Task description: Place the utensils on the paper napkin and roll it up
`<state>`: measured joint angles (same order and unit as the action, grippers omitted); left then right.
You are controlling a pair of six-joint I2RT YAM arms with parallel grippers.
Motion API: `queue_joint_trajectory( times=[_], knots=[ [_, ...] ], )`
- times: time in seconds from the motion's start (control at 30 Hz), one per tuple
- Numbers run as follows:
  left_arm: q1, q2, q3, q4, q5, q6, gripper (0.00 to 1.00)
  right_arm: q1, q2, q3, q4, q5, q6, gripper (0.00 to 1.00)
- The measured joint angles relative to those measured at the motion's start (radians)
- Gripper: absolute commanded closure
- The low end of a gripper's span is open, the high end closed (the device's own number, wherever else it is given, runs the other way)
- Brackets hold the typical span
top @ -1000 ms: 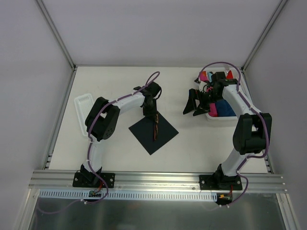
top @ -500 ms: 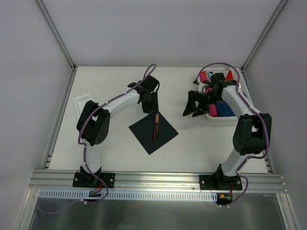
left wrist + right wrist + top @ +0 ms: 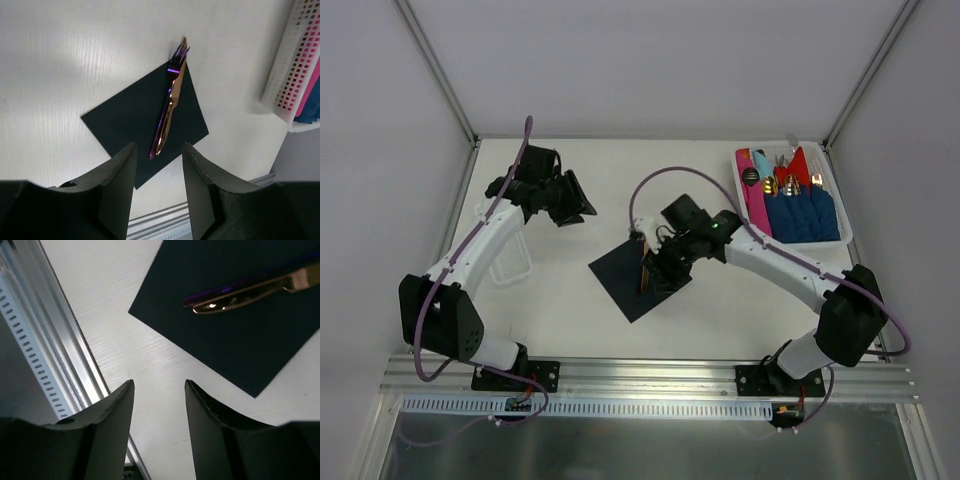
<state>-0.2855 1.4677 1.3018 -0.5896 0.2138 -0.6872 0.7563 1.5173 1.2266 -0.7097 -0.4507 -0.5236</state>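
Top external view: white table [image 3: 740, 300] fills the middle. Near-black square paper napkin [image 3: 620, 278] lies flat at centre. Right gripper [image 3: 159, 386] is above the napkin's right part, fingers apart. Left gripper [image 3: 578, 205], at upper left, also stands apart. Copper-and-purple metal utensils [image 3: 170, 102] lie side by side on the napkin.

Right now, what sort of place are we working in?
Probably a lab test cell: a plain white tabletop, blank white wall panels in an aluminium frame, and a white plastic basket of rolled napkins.
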Motion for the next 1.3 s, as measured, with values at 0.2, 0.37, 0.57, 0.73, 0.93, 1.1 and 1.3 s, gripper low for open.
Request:
queue_joint_trajectory(
  times=[0.2, 0.37, 0.57, 0.73, 0.93, 1.1, 1.3],
  knots=[
    [0.092, -0.104, -0.121, -0.048, 0.083, 0.001, 0.57, 0.271, 0.064, -0.014, 0.087, 0.195, -0.023, 0.55],
    [0.122, -0.165, -0.152, -0.056, 0.105, 0.003, 0.57, 0.365, 0.164, -0.015, 0.142, 0.294, -0.036, 0.58],
    [0.122, -0.185, -0.173, -0.063, 0.119, 0.002, 0.57, 0.404, 0.238, -0.015, 0.187, 0.344, -0.039, 0.59],
    [0.123, -0.187, -0.173, -0.066, 0.119, 0.002, 0.57, 0.410, 0.266, -0.015, 0.219, 0.350, -0.037, 0.59],
    [0.130, -0.192, -0.176, -0.067, 0.121, 0.003, 0.57, 0.415, 0.307, -0.015, 0.236, 0.350, -0.035, 0.60],
    [0.143, -0.193, -0.184, -0.070, 0.122, 0.003, 0.57, 0.417, 0.327, -0.015, 0.250, 0.350, -0.035, 0.61],
    [0.157, -0.195, -0.199, -0.073, 0.124, 0.011, 0.57, 0.418, 0.355, -0.008, 0.264, 0.353, -0.034, 0.64]
  ],
)
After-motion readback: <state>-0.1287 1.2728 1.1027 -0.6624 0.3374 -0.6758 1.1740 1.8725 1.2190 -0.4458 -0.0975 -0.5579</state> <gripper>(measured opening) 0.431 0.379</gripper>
